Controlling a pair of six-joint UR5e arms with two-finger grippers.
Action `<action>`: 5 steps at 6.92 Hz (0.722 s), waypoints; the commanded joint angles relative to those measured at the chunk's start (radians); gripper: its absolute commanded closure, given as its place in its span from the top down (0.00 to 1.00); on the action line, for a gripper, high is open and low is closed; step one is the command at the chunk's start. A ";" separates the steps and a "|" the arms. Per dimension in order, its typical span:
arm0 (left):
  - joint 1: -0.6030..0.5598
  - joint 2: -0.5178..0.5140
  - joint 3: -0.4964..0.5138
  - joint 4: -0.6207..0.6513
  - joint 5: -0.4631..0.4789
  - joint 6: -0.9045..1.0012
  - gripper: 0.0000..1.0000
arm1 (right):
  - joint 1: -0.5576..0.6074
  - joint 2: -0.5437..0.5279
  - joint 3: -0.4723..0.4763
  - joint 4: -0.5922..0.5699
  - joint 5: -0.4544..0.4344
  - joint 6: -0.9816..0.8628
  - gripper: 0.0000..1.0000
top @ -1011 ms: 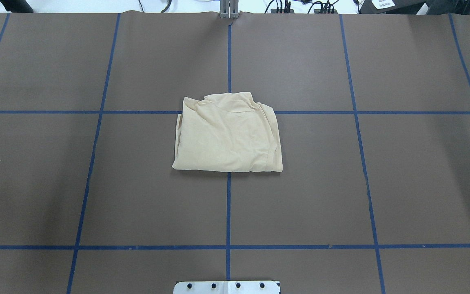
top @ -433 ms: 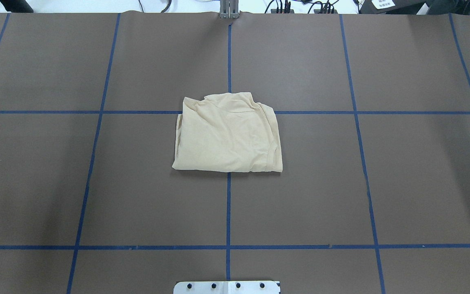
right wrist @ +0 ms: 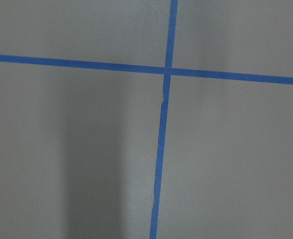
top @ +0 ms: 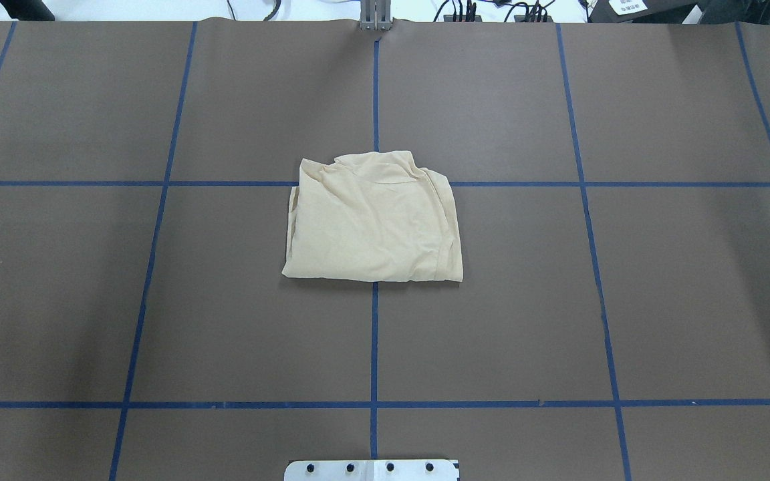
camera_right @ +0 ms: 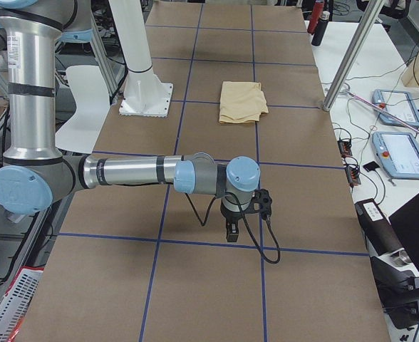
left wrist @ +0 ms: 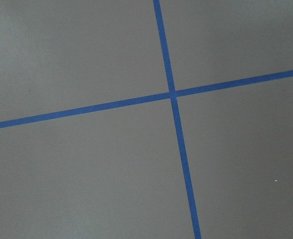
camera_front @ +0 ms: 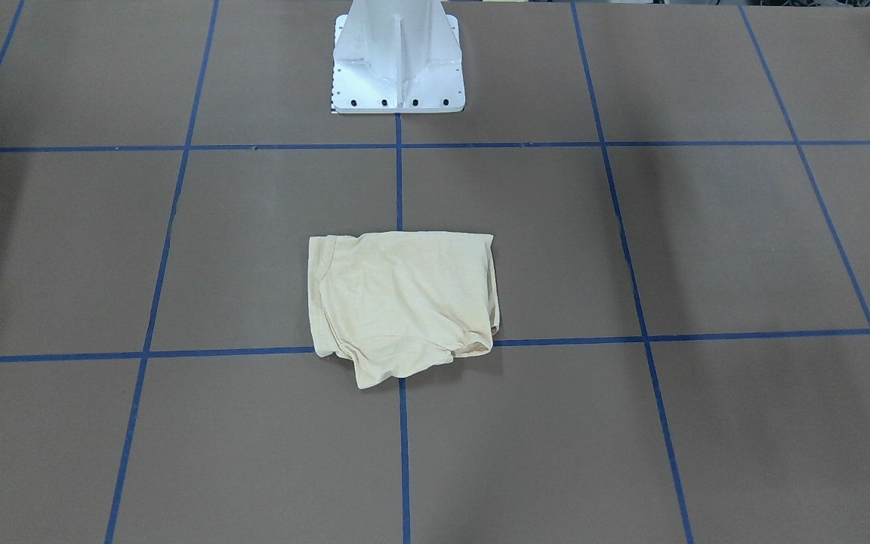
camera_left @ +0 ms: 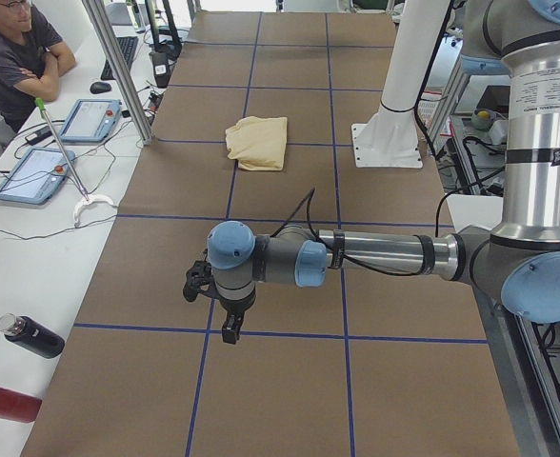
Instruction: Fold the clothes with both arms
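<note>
**A:** Where was the shirt when you checked?

**B:** You had the shirt (top: 373, 217) lying folded into a rough rectangle at the middle of the table (top: 659, 300). It sat over a crossing of the blue tape lines (top: 375, 347), in front of the white pedestal (camera_front: 397, 60). The edge toward the pedestal lay straight, and the far edge was rumpled.

**A:** And the pincers?

**B:** Your left gripper (camera_left: 230, 328) hung pointing down, high above the table, toward the table's left end and well apart from the shirt. The right gripper (camera_right: 231, 231) hung the same way toward the opposite end, also well apart from it. Both showed only in the side cameras, so I could not tell you whether either one was spread or pressed together. Each wrist camera looked down on brown surface with one tape crossing.

**A:** Was anyone near you?

**B:** A person (camera_left: 18, 52) sat with arms crossed at the white bench beside the table, with two tablets (camera_left: 91, 119) in front of them.
</note>
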 commanded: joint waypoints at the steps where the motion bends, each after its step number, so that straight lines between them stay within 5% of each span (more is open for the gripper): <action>1: -0.001 -0.001 -0.005 0.000 0.000 -0.002 1.00 | 0.001 -0.011 -0.004 0.060 -0.001 0.084 1.00; 5: -0.001 0.002 -0.007 0.002 0.005 -0.155 1.00 | 0.001 -0.013 -0.029 0.120 -0.004 0.133 1.00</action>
